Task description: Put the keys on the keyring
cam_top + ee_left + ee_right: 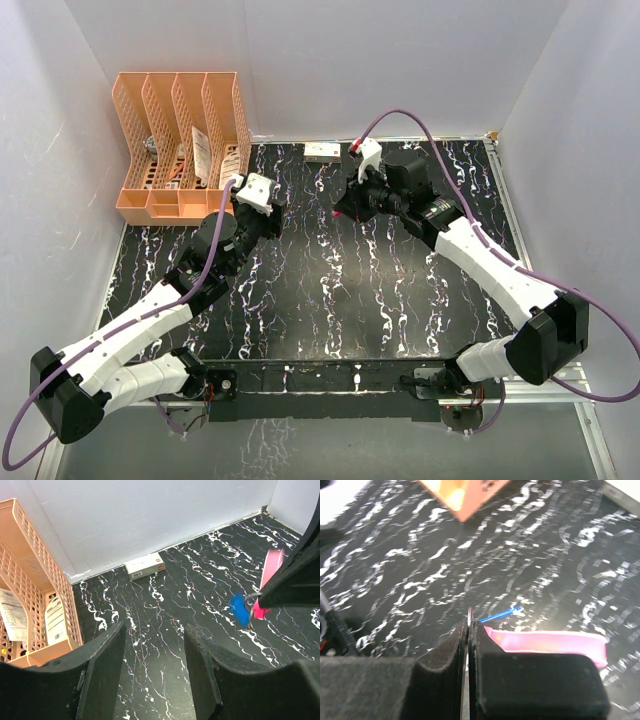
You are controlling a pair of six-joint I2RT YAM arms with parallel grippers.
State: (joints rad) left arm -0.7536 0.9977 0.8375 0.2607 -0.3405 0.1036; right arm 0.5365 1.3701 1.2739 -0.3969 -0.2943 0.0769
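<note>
My right gripper point(470, 625) is shut on the thin metal ring of the keyring point(469, 614), held edge-on above the black marbled table point(330, 300). The pink strap point(545, 642) sticks out to the right of the jaws. A blue key point(497, 615) shows edge-on just past the ring. In the left wrist view the blue key point(240, 609) hangs at the ring beside the pink strap point(272, 567), off the table. My left gripper point(154, 627) is open, with nothing between its fingers, left of the keyring. From above, the left gripper point(268, 203) and right gripper point(345, 205) face each other.
An orange file organiser point(180, 140) with papers stands at the back left, near my left gripper. A small white box point(322, 150) lies against the back wall. White walls close in the table on three sides.
</note>
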